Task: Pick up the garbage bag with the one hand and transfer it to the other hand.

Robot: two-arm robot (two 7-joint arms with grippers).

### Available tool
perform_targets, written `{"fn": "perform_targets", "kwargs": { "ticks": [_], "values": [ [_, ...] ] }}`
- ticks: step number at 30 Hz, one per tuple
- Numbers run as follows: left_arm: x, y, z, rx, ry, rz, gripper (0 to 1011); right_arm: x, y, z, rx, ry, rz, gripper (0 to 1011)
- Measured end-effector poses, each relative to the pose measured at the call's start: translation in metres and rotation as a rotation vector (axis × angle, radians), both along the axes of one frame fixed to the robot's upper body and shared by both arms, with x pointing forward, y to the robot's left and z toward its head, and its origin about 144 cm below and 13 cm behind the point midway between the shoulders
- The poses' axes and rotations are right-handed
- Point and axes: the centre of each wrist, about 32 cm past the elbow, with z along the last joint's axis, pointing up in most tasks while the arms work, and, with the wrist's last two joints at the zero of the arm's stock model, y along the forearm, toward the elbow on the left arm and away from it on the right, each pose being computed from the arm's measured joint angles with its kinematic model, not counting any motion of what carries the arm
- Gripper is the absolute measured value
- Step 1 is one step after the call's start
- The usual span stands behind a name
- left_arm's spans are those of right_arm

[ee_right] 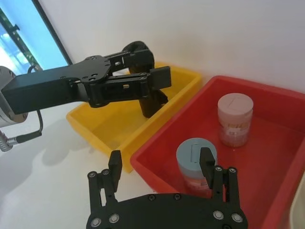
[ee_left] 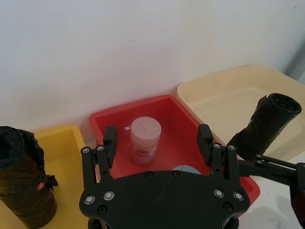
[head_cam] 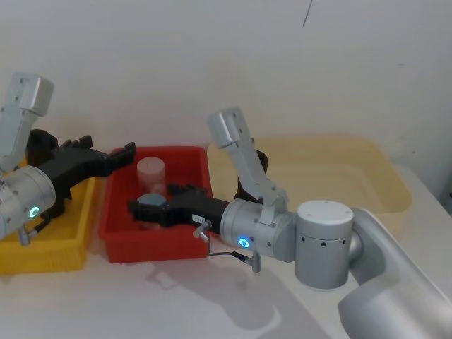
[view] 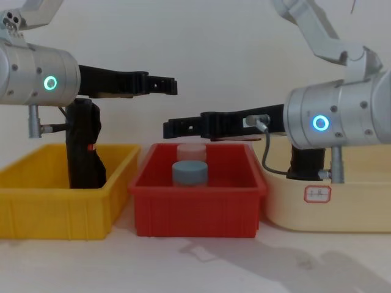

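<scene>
1. Plainly, your left gripper [ee_left: 157, 136] is spread wide and holds nothing. It hovers over the yellow bin's [ee_left: 71, 138] edge, reaching toward the red bin [ee_left: 102, 121].
2. Your right gripper [ee_right: 160, 160] is likewise spread and empty, above the red bin.
3. The bag [ee_left: 267, 121] sits in the beige bin [ee_left: 214, 90], close behind your right arm and well apart from the left gripper.
4. Nothing is done yet: pickup and handover both remain.
</scene>
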Motion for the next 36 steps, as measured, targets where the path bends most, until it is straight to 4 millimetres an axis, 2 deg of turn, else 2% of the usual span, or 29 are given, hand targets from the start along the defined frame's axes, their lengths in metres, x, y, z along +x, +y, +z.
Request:
{"fn": "perform_targets", "kwargs": {
  "ticks": [15, 36],
  "values": [
    [-0.001, 0.0, -0.001, 0.003, 0.003, 0.008, 1000, 0.004, 0.01, 0.008, -0.115, -0.018, -0.012, 1001],
    [-0.001, 0.0, -0.001, 0.004, 0.004, 0.01, 1000, -0.004, -0.005, 0.016, -0.299, -0.141, -0.153, 1001]
  ]
}}
